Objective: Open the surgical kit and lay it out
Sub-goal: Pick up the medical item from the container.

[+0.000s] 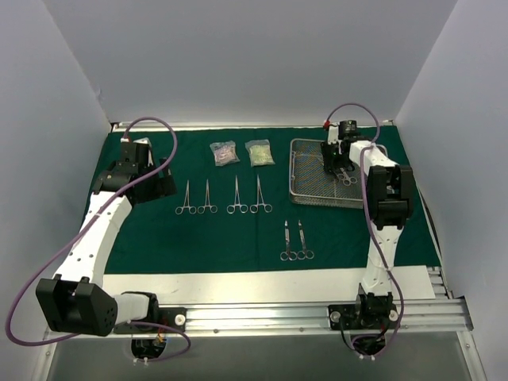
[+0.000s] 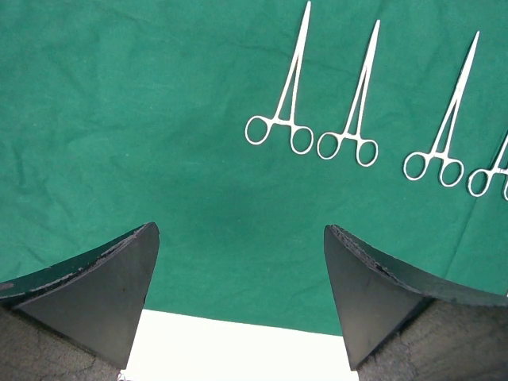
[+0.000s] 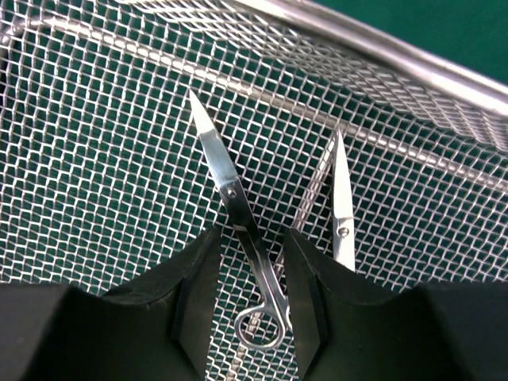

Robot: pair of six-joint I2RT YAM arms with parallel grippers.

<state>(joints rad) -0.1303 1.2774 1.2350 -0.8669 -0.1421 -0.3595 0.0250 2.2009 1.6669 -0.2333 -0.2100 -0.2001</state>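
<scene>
Nearest, at 6 o'clock: aluminium rail (image 1: 317, 316) with both arm bases, then white tabletop (image 1: 238, 284) under a dark green cloth (image 1: 159, 238); pale walls (image 1: 238, 55) all round. Left hand (image 2: 240, 234) at 9 o'clock, wide open above bare cloth. Mesh tray (image 1: 317, 203) at 2 o'clock; right hand (image 3: 252, 232) inside, fingers flanking scissors (image 3: 230, 186); clamped or not, cannot tell. Six instruments (image 1: 236, 197) mid-cloth, packets (image 1: 225, 152) at 12.

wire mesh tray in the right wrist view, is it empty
No, two pairs of scissors lie on the mesh floor of the wire mesh tray.
</scene>
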